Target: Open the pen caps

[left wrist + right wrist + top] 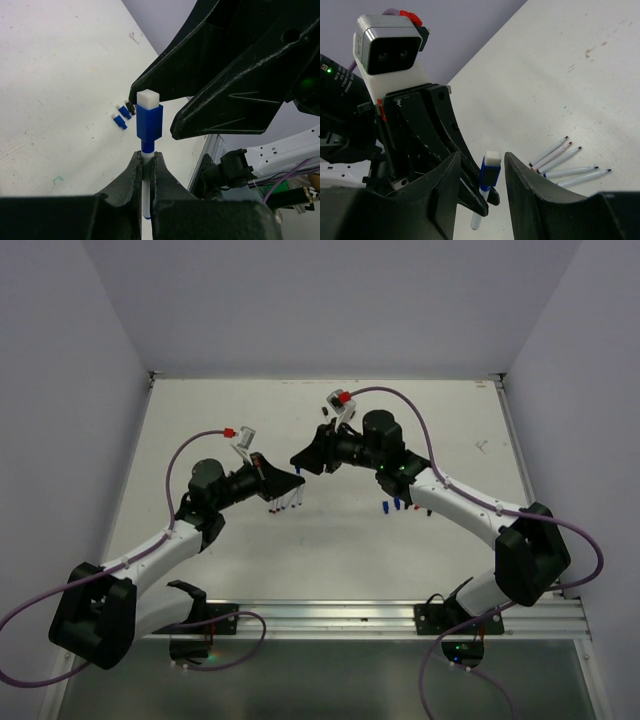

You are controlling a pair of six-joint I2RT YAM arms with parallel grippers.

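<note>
My left gripper [146,157] is shut on a thin white pen barrel [145,195] and holds it upright above the table. The pen's blue cap [149,121], with a white block on top, is still on it. My right gripper [482,156] is open, one jaw on each side of that cap [489,173], not touching it. In the top view the two grippers [298,472] meet tip to tip at mid-table. Loose blue and black caps [121,115] lie on the table; they also show in the top view [397,504].
Several uncapped white pens [565,160] lie side by side on the white table, under the left gripper in the top view [285,503]. A small dark item [325,412] lies further back. A metal rail [400,615] runs along the near edge.
</note>
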